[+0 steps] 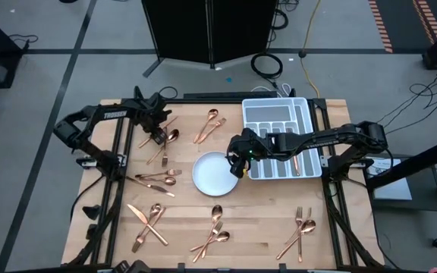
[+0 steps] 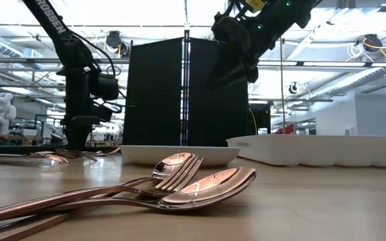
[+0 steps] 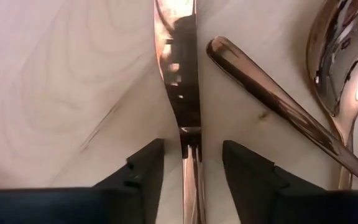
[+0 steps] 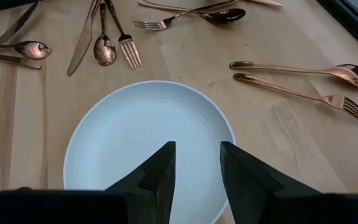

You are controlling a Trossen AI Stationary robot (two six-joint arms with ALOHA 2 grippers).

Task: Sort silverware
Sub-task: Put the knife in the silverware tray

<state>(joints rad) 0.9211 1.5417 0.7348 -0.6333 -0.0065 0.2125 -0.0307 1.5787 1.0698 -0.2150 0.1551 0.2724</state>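
From above, the left gripper is down on the table's far-left cluster of silverware, over a knife with a spoon just beside it. The right gripper hangs over the edge of the round white plate, between it and the white divided cutlery tray. Other pieces lie scattered in small groups across the wooden table.

At table height, the left arm reaches the board far back, while a fork and spoon lie crossed up close; the right arm hangs well above the plate.

In the left wrist view, the dark fingers straddle the knife, parted and not touching it, holding nothing. A neighbouring handle runs close past one finger: closing off-centre could pinch both, or squirt the thin knife sideways. Flat on wood, it could slip out during lifting.

In the right wrist view, its fingers stand apart and empty above the plate; descending here would strike china.
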